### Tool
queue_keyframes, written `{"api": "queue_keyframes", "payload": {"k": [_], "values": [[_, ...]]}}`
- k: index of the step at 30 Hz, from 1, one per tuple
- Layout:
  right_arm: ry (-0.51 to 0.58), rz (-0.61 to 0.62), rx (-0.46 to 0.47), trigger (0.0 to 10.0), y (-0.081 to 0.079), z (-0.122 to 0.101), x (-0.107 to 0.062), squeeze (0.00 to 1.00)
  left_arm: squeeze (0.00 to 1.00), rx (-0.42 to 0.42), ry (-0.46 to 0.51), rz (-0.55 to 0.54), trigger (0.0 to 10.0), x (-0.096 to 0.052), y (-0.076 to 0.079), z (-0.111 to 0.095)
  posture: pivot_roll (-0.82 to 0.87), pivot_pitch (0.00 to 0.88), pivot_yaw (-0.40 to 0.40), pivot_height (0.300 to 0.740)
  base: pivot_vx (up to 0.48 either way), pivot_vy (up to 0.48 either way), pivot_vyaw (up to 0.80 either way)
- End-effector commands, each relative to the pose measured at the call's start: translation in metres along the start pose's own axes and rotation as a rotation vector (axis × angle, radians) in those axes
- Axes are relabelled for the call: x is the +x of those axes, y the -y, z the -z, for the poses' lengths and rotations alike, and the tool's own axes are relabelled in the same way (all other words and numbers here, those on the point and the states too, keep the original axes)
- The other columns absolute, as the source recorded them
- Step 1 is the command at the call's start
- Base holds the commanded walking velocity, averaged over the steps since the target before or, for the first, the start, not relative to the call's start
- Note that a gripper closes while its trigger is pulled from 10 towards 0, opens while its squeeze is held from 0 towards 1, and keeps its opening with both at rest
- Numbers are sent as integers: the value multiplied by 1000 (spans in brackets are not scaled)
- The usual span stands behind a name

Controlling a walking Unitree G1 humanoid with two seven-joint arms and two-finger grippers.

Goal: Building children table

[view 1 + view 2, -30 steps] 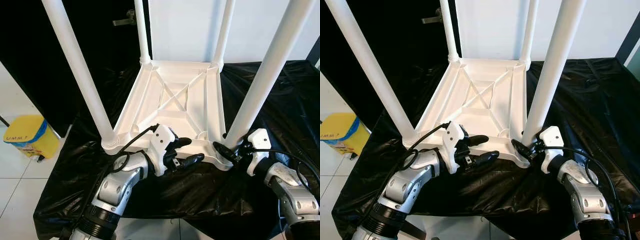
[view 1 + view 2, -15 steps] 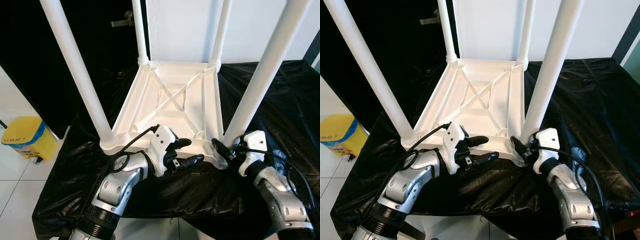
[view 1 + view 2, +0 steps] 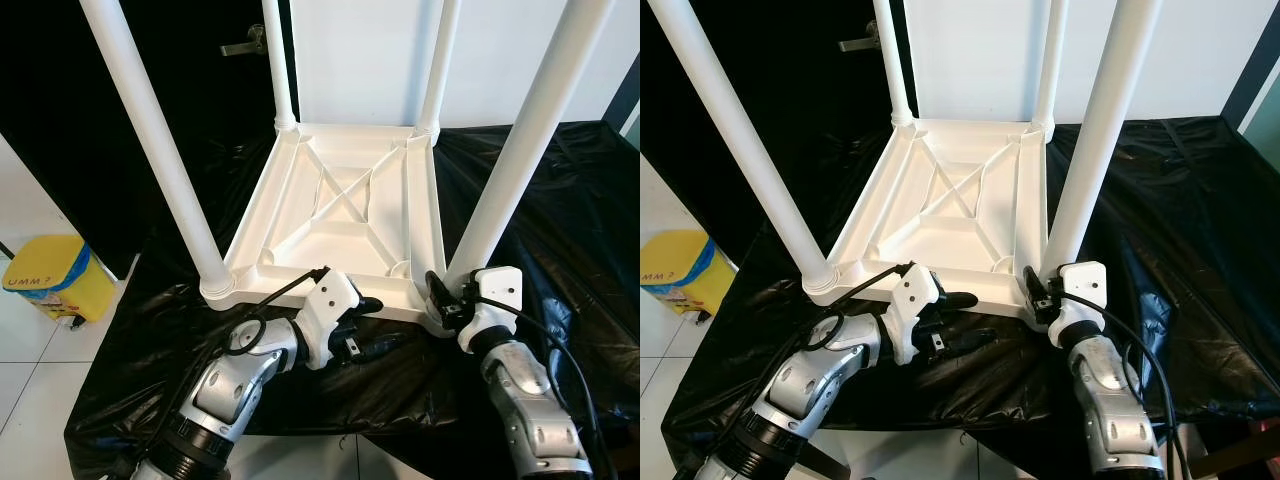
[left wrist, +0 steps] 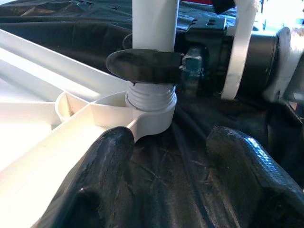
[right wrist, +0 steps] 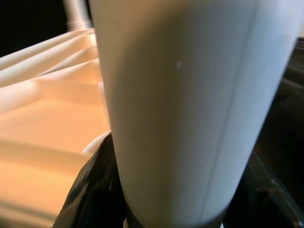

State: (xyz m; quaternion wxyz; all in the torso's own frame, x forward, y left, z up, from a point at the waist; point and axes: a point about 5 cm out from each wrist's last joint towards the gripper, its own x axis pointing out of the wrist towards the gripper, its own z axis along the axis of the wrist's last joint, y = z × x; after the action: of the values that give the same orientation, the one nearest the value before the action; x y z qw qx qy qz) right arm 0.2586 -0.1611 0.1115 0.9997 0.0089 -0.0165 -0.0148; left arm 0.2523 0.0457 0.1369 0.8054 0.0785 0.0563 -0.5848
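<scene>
the upturned white children's table (image 3: pixel 345 215) lies top-down on a counter draped in black plastic sheet (image 3: pixel 560 210), its four legs standing upward. the right gripper (image 3: pixel 440 298) has its jaws clenched around the base of the near right leg (image 3: pixel 520 150), just above the threaded collar where it enters the corner socket. the left gripper (image 3: pixel 372 325) hovers released by the near edge of the frame, between the two near legs, one finger resting close to the rim.

the step in hand looks like tightening that near right leg. to do it well, the grip should stay low and square on the leg so the thread turns straight, while the left gripper braces the frame so it does not slide on the slick sheet.

the left wrist view shows the threads (image 4: pixel 151 99) of the collar not fully sunk, and one black finger (image 4: pixel 142 66) of the right gripper wrapped on the leg; the head views cannot resolve that. the right wrist view shows the leg pressed between dark fingers (image 5: pixel 95 190). a yellow bin (image 3: pixel 45 275) sits on the floor at far left.
</scene>
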Motion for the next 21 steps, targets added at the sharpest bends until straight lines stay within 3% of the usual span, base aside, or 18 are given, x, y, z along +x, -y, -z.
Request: {"api": "queue_keyframes", "payload": {"k": [1, 18, 19, 20, 21], "values": [[-89, 82, -3, 10000, 8, 16, -5, 0, 0, 4, -7, 80, 10000, 0, 6, 0, -190, 6, 46, 740, 0, 0, 0], [-75, 117, -29, 10000, 2, 12, -5, 0, 0, 0, -19, 56, 10000, -3, 3, 2, -182, 13, 48, 740, 0, 0, 0], [-73, 121, -28, 10000, 2, 12, -4, 157, 0, 1, -19, 54, 10000, -3, 3, 2, -181, 13, 48, 740, 0, 0, 0], [-73, 121, -28, 10000, 2, 12, -4, 157, 0, 1, -19, 54, 10000, -3, 3, 2, -181, 13, 48, 740, 0, 0, 0], [-64, 115, -23, 10000, 3, 11, -4, 1000, 0, 1, -18, 49, 10000, -3, 3, 2, -179, 13, 47, 740, 0, 0, 0]]}}
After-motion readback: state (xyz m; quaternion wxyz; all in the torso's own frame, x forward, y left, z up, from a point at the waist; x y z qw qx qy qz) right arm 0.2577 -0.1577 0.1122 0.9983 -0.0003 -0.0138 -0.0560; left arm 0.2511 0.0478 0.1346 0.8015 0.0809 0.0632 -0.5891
